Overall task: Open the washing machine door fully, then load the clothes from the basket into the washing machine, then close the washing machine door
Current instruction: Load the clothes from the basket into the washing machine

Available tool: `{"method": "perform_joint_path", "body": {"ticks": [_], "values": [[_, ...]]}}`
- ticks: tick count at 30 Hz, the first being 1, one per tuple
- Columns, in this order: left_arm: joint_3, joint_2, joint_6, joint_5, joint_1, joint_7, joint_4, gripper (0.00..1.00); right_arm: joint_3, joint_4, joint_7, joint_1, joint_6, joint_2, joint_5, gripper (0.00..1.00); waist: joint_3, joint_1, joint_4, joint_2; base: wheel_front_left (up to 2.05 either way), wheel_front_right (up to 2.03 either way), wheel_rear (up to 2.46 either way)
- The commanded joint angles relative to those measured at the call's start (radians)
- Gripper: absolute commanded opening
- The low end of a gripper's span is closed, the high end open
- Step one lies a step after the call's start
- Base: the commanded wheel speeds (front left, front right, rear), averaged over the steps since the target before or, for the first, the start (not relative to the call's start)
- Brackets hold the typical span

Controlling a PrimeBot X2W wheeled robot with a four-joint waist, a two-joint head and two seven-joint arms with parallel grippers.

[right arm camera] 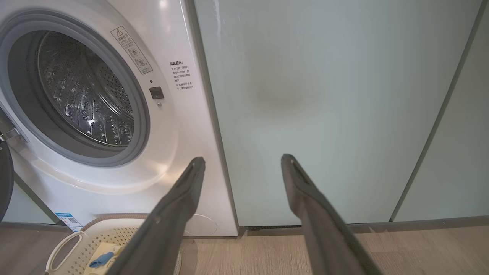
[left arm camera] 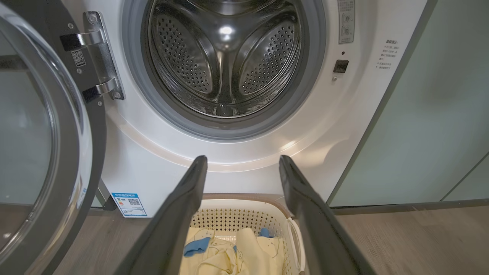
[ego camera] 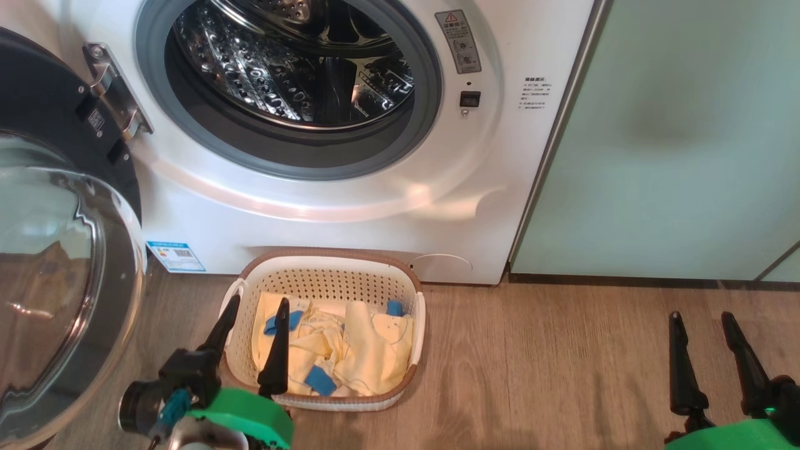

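The white washing machine (ego camera: 350, 212) stands with its steel drum (left arm camera: 225, 57) bare. Its door (ego camera: 56, 275), black-rimmed with a glass bowl, is swung wide to the left. On the floor in front sits the cream basket (ego camera: 325, 275) holding pale yellow clothes (ego camera: 350, 350) with blue patches. My left gripper (ego camera: 257, 304) hovers open over the basket's left side, nothing between its fingers; in the left wrist view it (left arm camera: 243, 162) points at the machine front above the basket (left arm camera: 237, 214). My right gripper (ego camera: 700, 319) is open and empty at the lower right, over bare floor.
A pale green cabinet panel (ego camera: 675, 144) stands right of the machine, with a second panel (right arm camera: 458, 152) further right. Wood-look floor (ego camera: 550, 375) stretches in front. A blue sticker (ego camera: 176, 256) marks the machine's lower left. The door hinge (ego camera: 115, 90) sits left of the drum mouth.
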Motion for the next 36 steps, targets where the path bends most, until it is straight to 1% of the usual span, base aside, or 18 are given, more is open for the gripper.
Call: {"method": "perform_joint_path", "body": {"ticks": [1, 7, 15, 19, 26, 31, 36], "values": [[0.032, 0.013, 0.0, -0.013, -0.052, -0.014, -0.028, 1.0, 0.017, -0.031, -0.01, -0.04, -0.001, -0.008, 0.004, 1.0, 0.0, 0.0, 0.0, 0.0, 0.0, 0.0, 0.0], [0.018, 0.013, 0.001, -0.015, -0.06, -0.016, -0.02, 1.0, 0.018, -0.03, -0.01, -0.041, -0.001, -0.008, 0.003, 1.0, 0.004, 0.0, 0.003, 0.0, 0.0, 0.0, 0.0], [-0.014, 0.014, -0.029, -0.027, -0.089, -0.008, 0.019, 1.0, 0.022, -0.035, -0.01, -0.049, -0.001, -0.008, 0.003, 1.0, 0.03, 0.0, 0.005, 0.0, 0.0, 0.0, 0.0], [-0.044, 0.007, -0.052, -0.041, -0.129, 0.012, 0.082, 1.0, 0.026, -0.037, -0.01, -0.06, -0.001, -0.01, 0.007, 1.0, 0.063, 0.0, 0.007, 0.0, 0.0, 0.0, 0.0], [-0.116, -0.011, -0.107, -0.07, -0.264, 0.044, 0.293, 1.0, 0.034, -0.05, -0.01, -0.097, -0.001, -0.017, 0.014, 1.0, 0.159, 0.0, 0.001, 0.0, 0.0, 0.0, 0.0], [-0.158, -0.022, -0.142, -0.104, -0.408, 0.047, 0.505, 1.0, 0.047, -0.064, -0.01, -0.141, -0.001, -0.022, 0.02, 1.0, 0.254, 0.0, -0.016, 0.0, 0.0, 0.0, 0.0], [-0.201, -0.027, -0.173, -0.13, -0.562, 0.043, 0.719, 1.0, 0.066, -0.077, -0.01, -0.201, -0.001, -0.022, 0.03, 1.0, 0.364, 0.0, -0.051, 0.0, 0.0, 0.0, 0.0]]}}
